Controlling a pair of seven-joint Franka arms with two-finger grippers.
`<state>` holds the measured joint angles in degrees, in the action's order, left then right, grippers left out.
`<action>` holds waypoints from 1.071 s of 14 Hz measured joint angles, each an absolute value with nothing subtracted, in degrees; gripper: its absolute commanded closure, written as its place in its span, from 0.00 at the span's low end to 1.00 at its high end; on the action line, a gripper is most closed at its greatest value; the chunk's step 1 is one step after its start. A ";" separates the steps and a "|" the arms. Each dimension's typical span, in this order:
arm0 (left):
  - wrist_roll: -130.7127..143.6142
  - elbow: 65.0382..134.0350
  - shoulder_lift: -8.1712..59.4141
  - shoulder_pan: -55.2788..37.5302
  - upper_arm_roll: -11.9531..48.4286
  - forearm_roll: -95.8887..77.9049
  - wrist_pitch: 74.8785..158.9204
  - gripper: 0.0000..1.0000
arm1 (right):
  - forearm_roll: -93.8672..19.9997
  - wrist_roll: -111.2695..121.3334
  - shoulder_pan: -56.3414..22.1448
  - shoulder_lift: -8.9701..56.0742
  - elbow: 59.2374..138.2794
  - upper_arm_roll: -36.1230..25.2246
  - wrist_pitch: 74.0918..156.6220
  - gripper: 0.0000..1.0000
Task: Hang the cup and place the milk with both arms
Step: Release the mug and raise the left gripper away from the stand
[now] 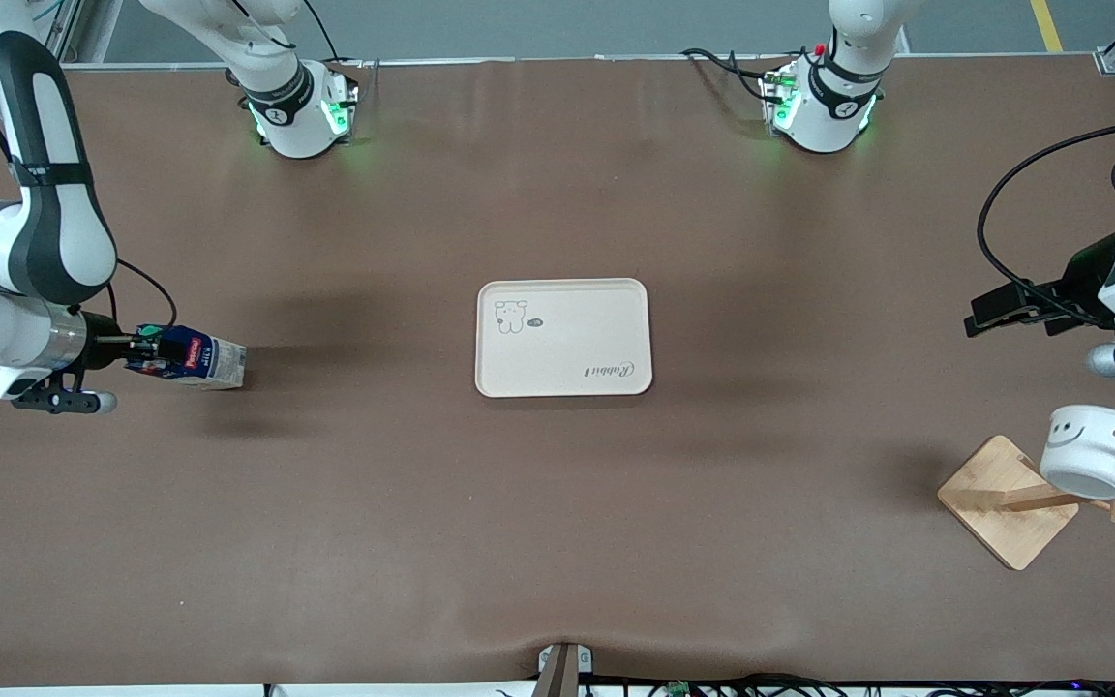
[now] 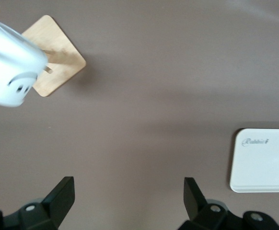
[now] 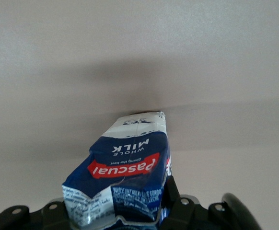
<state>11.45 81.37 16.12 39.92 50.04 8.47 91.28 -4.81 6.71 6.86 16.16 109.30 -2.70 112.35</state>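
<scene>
The white cup (image 1: pixel 1090 451) with a black smiley face and black handle hangs on a peg of the wooden rack (image 1: pixel 1008 500) near the left arm's end of the table; it also shows in the left wrist view (image 2: pixel 10 67). My left gripper (image 1: pixel 1003 315) is open and empty, in the air above the table beside the rack. My right gripper (image 1: pixel 146 350) is shut on the dark blue milk carton (image 1: pixel 192 357), which is held tilted on its side in the air above the right arm's end of the table. The right wrist view shows the carton (image 3: pixel 125 177) crumpled between the jaws.
A pale tray (image 1: pixel 563 373) with a rabbit drawing lies in the middle of the table; its corner shows in the left wrist view (image 2: pixel 254 177). Black cables hang by the left arm.
</scene>
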 measured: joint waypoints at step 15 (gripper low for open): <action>9.24 81.07 7.09 6.13 19.30 9.46 85.34 0.00 | -5.09 6.71 7.75 16.80 111.16 -2.74 114.89 0.00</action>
